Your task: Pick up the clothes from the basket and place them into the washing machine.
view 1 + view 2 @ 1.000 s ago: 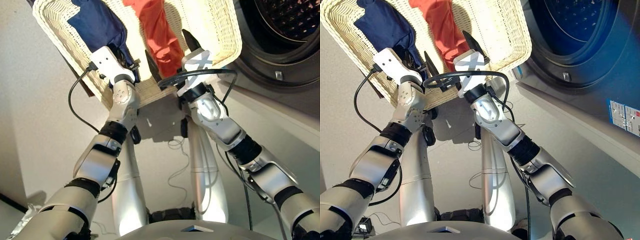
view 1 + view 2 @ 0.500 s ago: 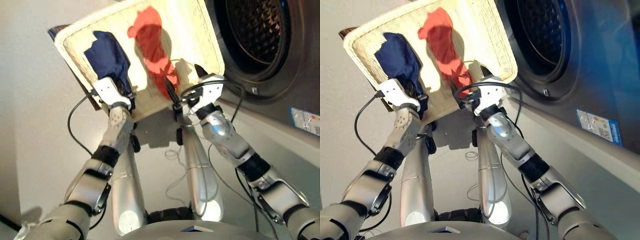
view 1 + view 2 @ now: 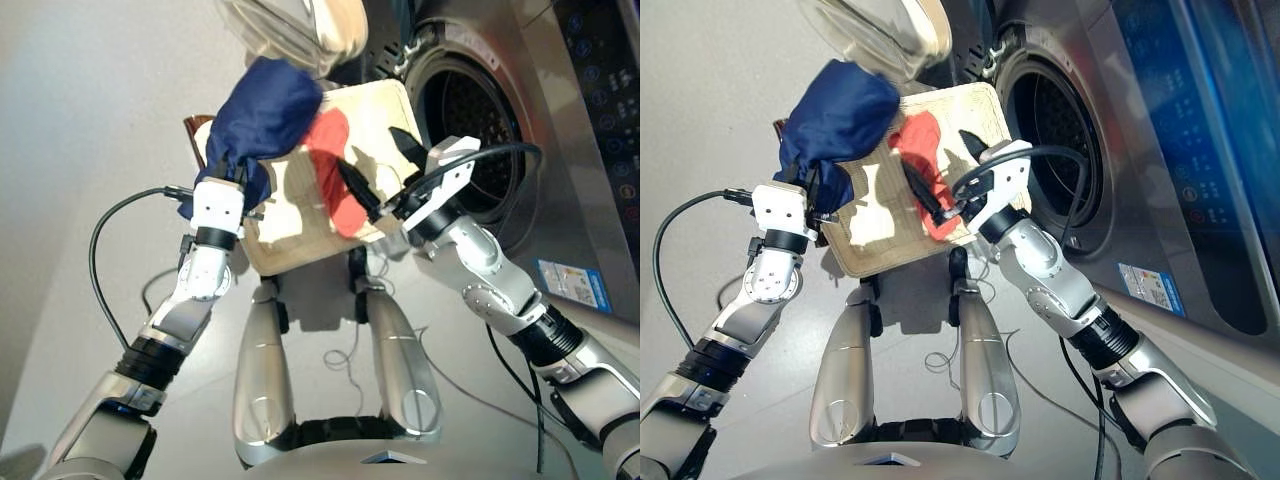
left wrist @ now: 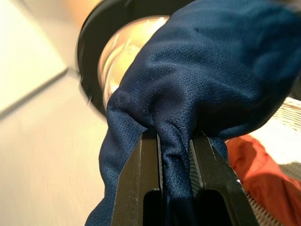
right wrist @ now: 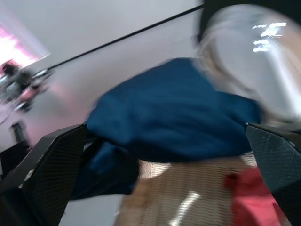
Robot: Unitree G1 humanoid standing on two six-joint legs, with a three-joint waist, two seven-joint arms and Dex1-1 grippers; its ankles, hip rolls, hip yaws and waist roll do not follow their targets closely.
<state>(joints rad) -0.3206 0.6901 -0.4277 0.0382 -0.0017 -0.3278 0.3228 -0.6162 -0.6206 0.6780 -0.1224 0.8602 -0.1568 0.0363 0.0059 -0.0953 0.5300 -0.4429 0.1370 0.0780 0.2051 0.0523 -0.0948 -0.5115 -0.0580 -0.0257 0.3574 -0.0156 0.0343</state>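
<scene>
The navy garment (image 3: 265, 112) hangs bunched in the air above the left side of the basket (image 3: 295, 245), with my left gripper (image 3: 226, 176) shut on its lower fold. In the left wrist view both fingers (image 4: 139, 179) pinch the navy cloth (image 4: 197, 80). The coral red garment (image 3: 336, 168) lies in the cream wicker basket. My right gripper (image 3: 380, 166) hovers open just over the red garment's near end, nothing between its fingers (image 5: 44, 165). The washing machine (image 3: 470, 130) stands to the right with its perforated drum exposed.
The washer's glass door (image 3: 295, 28) hangs open behind the lifted navy garment. The basket rests on a low stand against the machine's front. A control panel (image 3: 600, 70) and a label (image 3: 563, 281) show on the grey front at right. Cables trail from both wrists.
The head views have tilted up and pulled back. My left gripper has lifted the navy garment out of the basket. The right gripper stays open over the red garment.
</scene>
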